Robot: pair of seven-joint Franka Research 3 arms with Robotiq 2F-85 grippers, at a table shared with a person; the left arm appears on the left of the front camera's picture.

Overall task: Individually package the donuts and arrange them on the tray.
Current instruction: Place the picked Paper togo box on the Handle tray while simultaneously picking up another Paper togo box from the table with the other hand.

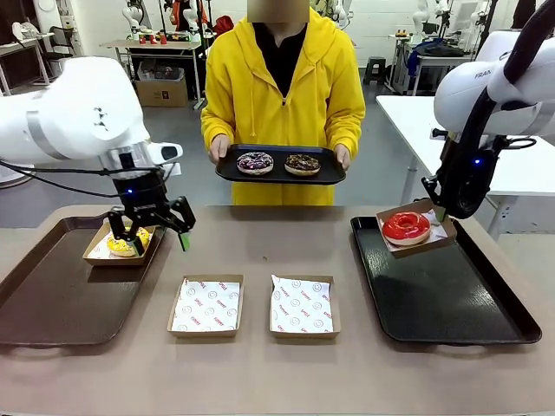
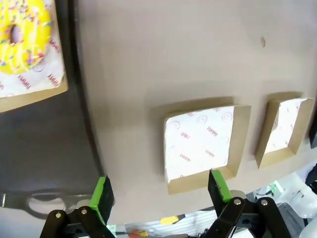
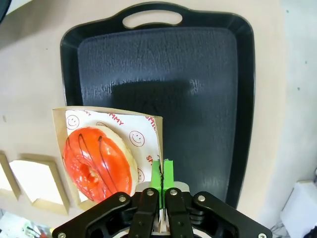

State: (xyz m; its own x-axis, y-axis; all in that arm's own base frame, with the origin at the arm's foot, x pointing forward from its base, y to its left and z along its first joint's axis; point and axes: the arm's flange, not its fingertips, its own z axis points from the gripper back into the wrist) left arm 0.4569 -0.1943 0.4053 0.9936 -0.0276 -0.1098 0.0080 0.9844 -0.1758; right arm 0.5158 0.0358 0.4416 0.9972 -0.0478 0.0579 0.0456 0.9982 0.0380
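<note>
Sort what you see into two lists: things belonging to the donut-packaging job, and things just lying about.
Job: yellow donut, red donut, red donut's box, purple donut, chocolate donut, two empty boxes, black tray, brown tray, person's tray.
Lying about: cardboard carton on far floor, white side table.
</note>
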